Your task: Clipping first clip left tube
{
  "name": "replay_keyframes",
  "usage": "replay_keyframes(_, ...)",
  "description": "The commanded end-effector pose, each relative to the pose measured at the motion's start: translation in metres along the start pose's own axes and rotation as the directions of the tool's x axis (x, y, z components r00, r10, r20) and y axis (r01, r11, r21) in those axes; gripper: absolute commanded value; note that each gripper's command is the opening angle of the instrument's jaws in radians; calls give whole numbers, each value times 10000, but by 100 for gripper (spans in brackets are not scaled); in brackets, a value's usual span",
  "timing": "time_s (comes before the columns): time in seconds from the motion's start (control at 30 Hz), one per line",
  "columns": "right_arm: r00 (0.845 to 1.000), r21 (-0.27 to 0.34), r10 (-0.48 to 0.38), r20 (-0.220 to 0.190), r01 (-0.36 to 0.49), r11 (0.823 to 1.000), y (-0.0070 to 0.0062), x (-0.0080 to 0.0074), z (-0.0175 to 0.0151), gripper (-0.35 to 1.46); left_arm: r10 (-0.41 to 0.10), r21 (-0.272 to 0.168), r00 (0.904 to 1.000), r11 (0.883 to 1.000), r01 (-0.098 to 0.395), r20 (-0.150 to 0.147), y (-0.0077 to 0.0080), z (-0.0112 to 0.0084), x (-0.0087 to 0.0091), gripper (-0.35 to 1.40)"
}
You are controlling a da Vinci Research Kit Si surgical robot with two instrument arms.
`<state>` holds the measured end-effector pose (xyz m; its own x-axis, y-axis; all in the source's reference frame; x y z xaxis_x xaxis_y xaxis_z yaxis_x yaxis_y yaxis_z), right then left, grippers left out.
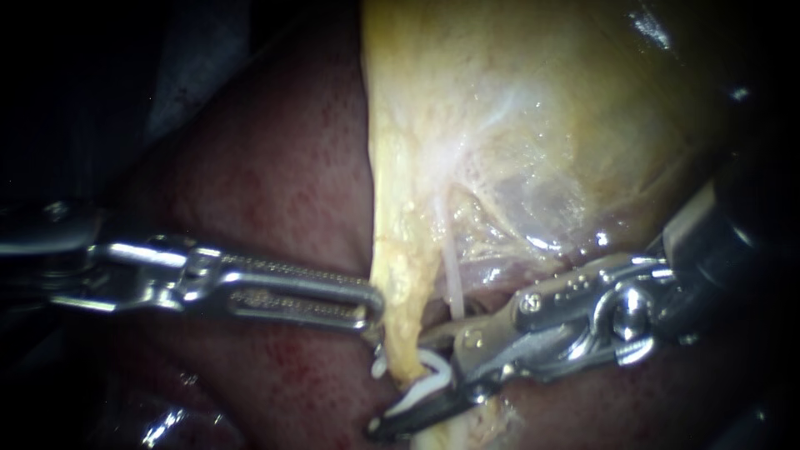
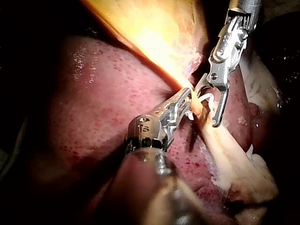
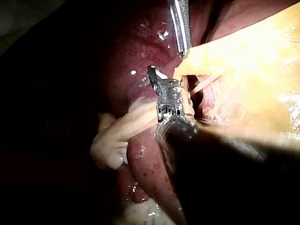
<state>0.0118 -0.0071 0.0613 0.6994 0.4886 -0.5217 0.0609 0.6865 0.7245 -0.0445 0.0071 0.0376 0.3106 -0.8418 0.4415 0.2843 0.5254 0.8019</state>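
The left tube [image 1: 402, 292] is a thick yellow strand hanging from the gallbladder [image 1: 550, 117]. My left instrument [image 1: 372, 307] comes in level from the left, and its long slotted jaws lie together on the strand's left edge. My right instrument [image 1: 400, 382] reaches in from the right. Its jaws stand apart on either side of the strand lower down, with a white clip [image 1: 427, 379] held between them around the strand. In the left wrist view the left instrument [image 2: 187, 97] pinches the strand just beside the clip [image 2: 206, 97] in the right instrument [image 2: 206, 108].
A thin pale right tube [image 1: 453, 283] runs down just right of the yellow strand, above the right instrument's upper jaw. Dark red liver [image 1: 267, 183] lies behind and below both instruments. Pale fatty tissue [image 3: 117, 136] trails beside the right instrument [image 3: 161, 80].
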Motion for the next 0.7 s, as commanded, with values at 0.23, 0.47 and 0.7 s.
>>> replay_keyframes(0.23,9999,147,-47,92,46,9999,4,-4,3,48,-4,-4,10000,10000,4,0,0,1,0,-35)
replay_keyframes(0.47,9997,190,215,114,-217,9996,9,-5,1,20,-6,-7,10000,10000,6,2,0,2,0,-35)
replay_keyframes(0.7,9993,245,360,111,-363,9990,16,-2,-9,-24,-7,-10,10000,10000,7,3,0,2,-1,-35)
